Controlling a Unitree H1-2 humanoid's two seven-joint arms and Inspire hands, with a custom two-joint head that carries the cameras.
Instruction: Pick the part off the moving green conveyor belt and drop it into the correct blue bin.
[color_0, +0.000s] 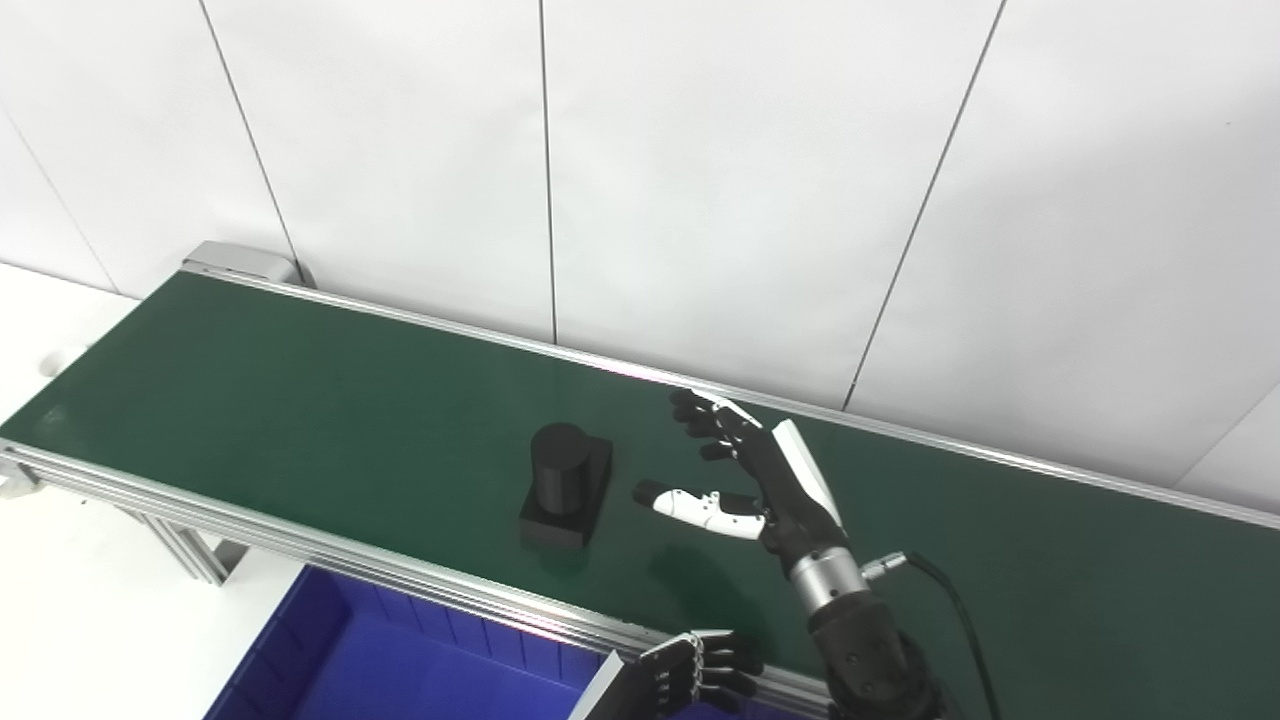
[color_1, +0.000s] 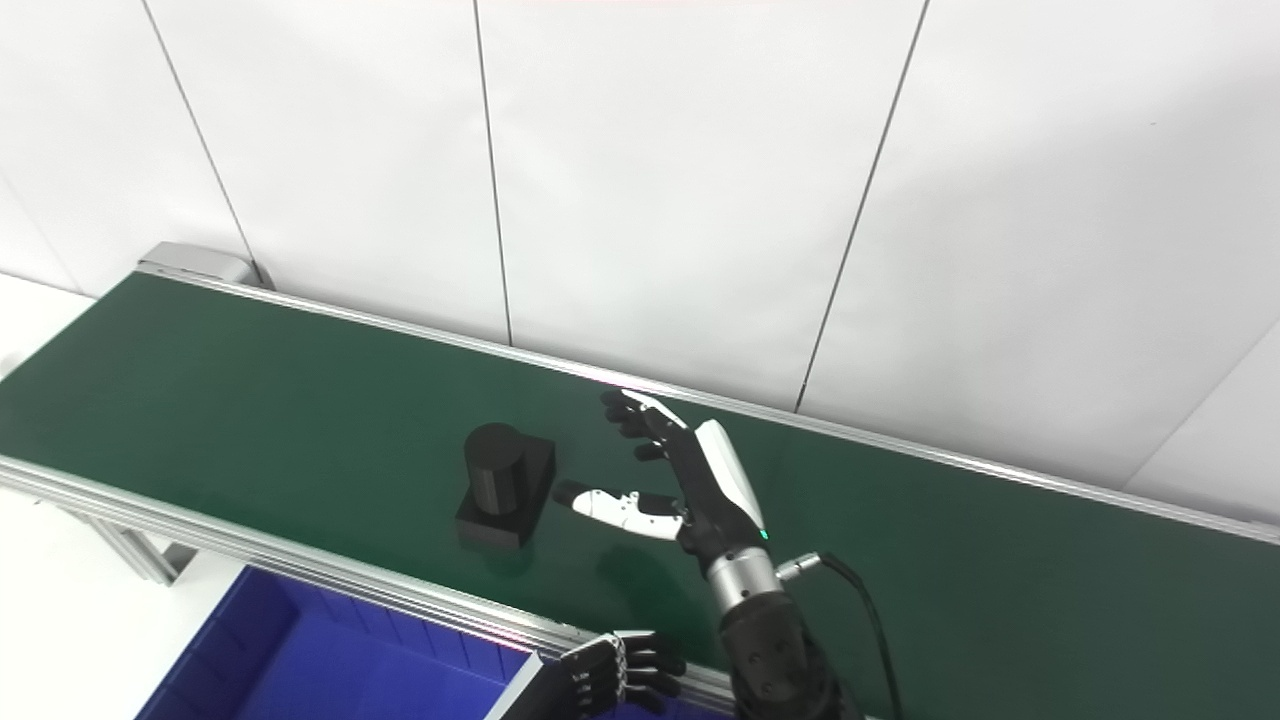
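Both views give us the same scene. Our right hand (color_0: 765, 480) hangs spread and empty over the green conveyor belt (color_0: 300, 400), at 3 o'clock of the black part (color_0: 566, 483). Our left hand (color_1: 615, 672), fingers curled on nothing, sits below the belt's rail, by the blue bin (color_0: 400, 660).

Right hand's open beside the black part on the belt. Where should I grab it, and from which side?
Probably grip the upright cylinder of the black part, not its low square base. Come in from its right, where the open right hand already faces it, thumb on the near side and fingers on the far side. The round post standing above the base gives opposing surfaces to close on.
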